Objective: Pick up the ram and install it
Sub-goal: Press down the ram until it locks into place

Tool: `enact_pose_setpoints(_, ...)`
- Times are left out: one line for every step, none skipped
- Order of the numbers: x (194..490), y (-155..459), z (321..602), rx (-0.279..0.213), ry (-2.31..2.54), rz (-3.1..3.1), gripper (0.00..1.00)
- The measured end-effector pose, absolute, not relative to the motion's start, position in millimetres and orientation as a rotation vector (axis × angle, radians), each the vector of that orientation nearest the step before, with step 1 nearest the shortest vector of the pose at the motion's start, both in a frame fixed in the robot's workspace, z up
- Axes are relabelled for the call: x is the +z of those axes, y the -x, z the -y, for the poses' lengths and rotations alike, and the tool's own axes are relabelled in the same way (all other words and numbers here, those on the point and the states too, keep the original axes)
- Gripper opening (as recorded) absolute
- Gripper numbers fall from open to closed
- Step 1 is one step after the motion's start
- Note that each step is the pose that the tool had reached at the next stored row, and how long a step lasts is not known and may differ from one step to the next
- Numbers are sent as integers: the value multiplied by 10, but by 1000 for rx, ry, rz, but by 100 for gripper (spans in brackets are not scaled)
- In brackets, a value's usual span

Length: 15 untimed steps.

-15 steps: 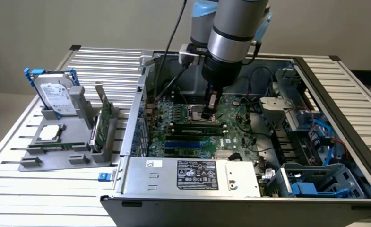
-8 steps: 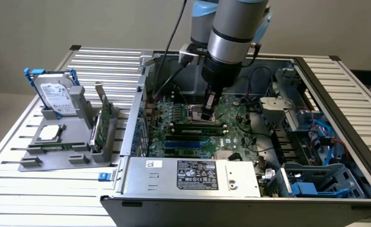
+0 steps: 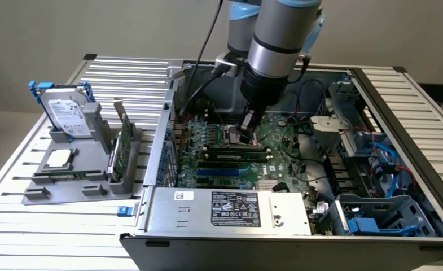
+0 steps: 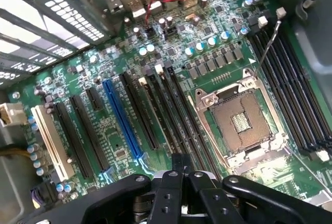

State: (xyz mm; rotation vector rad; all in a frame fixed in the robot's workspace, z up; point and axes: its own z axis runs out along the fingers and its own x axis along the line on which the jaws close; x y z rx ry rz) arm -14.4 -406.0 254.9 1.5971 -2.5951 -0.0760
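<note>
Hanging inside the open case (image 3: 402,141), the gripper (image 3: 245,134) has its fingers pressed together with nothing between them. Its tip is low over the board (image 3: 281,164), in the middle of the exterior view.

The ram (image 3: 240,151) looks to be the long dark-and-green strip just below the fingertips in that picture. Its long axis runs from the exterior view's left to its right, along the slots (image 3: 229,169). It appears to sit in a slot rather than lie loose, though whether it is pushed fully home cannot be told. So the stick lies just toward the lower edge of the frame from the tip, near it, and I cannot say whether they touch.

In the wrist view the closed fingers (image 4: 179,164) sit at the end of a bank of dark slots (image 4: 171,110), with the bare socket (image 4: 241,123) just beside them. The ram cannot be picked out with any certainty there.

Room is tight, since slots, capacitors and the socket frame crowd the tip. The stand (image 3: 70,180) at the exterior view's left carries the drive (image 3: 65,113) and a bracketed card (image 3: 123,144), well apart from the gripper.
</note>
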Motion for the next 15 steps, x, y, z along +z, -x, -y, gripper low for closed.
enact_pose_setpoints(2546, 144, 4060, -77, -1572, 2611, 11)
enact_pose_setpoints(2543, 144, 4060, -79, -1548, 2625, 11)
enact_pose_setpoints(2540, 144, 4060, -80, -1525, 2640, 11)
enact_pose_setpoints(2537, 144, 4060, -81, -1501, 2654, 11)
enact_pose_setpoints(2534, 144, 4060, -82, -1478, 2667, 11)
enact_pose_setpoints(2531, 144, 4060, -84, -1454, 2681, 11)
enact_pose_setpoints(2528, 144, 4060, -85, -1428, 2695, 11)
enact_pose_setpoints(2524, 144, 4060, -86, -1404, 2708, 11)
enact_pose_setpoints(2521, 144, 4060, -88, -1380, 2721, 11)
enact_pose_setpoints(2518, 144, 4060, -89, -1356, 2734, 11)
enact_pose_setpoints(2515, 144, 4060, -90, -1331, 2747, 11)
enact_pose_setpoints(2512, 144, 4060, -91, -1307, 2759, 11)
enact_pose_setpoints(2509, 144, 4060, -93, -1281, 2772, 11)
enact_pose_setpoints(2506, 144, 4060, -94, -1256, 2784, 11)
enact_pose_setpoints(2503, 144, 4060, -95, -1230, 2796, 11)
